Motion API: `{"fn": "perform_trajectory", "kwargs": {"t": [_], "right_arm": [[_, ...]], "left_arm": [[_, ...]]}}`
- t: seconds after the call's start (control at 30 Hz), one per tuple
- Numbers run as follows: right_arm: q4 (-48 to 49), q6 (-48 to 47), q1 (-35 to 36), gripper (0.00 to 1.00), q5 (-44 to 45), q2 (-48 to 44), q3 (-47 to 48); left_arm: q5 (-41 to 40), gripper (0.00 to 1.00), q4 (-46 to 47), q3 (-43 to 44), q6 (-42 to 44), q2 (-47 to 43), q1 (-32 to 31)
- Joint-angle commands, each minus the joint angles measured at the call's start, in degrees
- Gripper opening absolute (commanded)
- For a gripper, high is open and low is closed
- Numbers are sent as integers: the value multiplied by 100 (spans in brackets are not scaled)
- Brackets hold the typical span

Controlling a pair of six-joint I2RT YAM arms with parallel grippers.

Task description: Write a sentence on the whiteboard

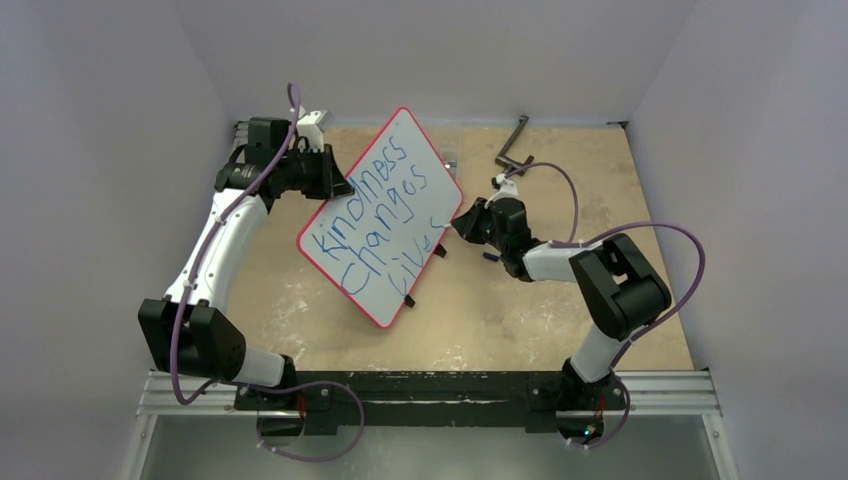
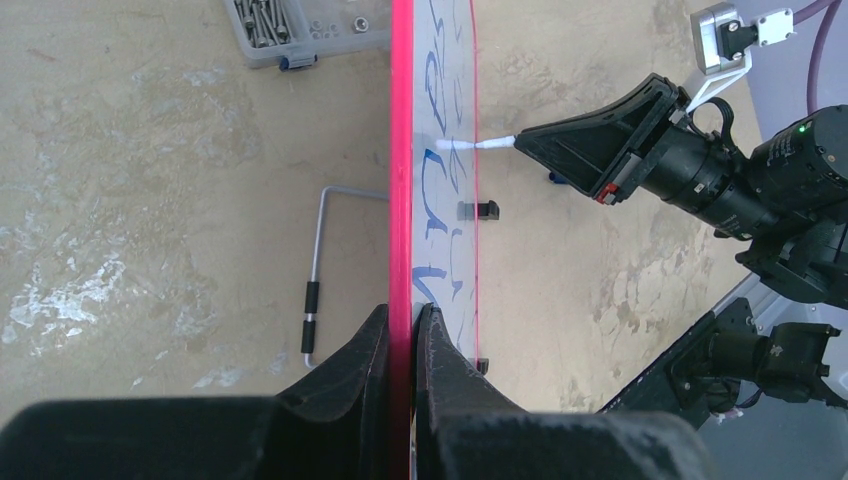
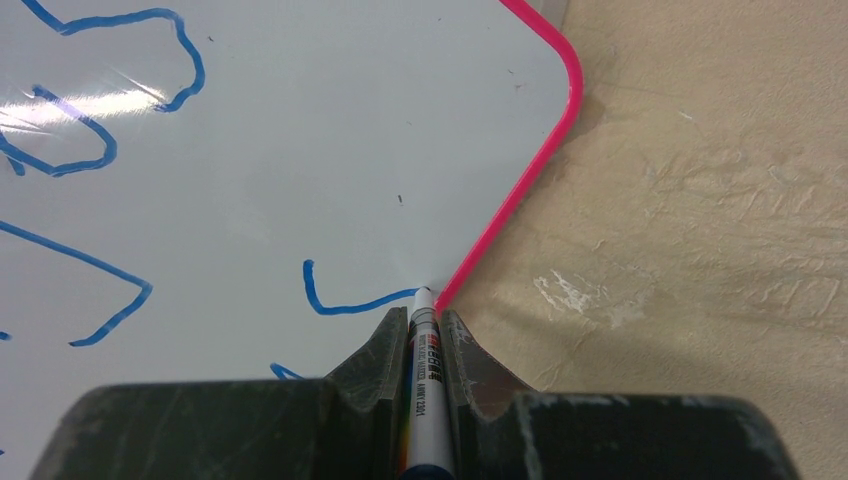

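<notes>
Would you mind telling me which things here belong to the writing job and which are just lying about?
In use: whiteboard, sentence, marker in the right end effector, left end effector clamping the whiteboard's rim.
Lying about: screw box, bent bar.

Whiteboard (image 1: 385, 215) at table (image 1: 520, 300) centre, left gripper (image 1: 342, 185) on its left edge, right gripper (image 1: 458, 222) with marker (image 3: 425, 340) at its right

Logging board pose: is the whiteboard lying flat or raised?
Raised, tilted: the left pincer clamps the whiteboard rim, its face seen edge-on, meeting the marker in the right pincer.
</notes>
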Motion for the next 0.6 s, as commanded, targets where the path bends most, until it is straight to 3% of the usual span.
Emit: {"fn": "perform_trajectory", "kwargs": {"t": [0.0, 0.57], "right_arm": [[137, -47, 60, 0, -371, 92, 44], [38, -118, 580, 0, -791, -121, -65]], "left_arm": [[-605, 0, -347, 20, 558, 11, -7], [-606, 0, -352, 23, 558, -2, -7]]}}
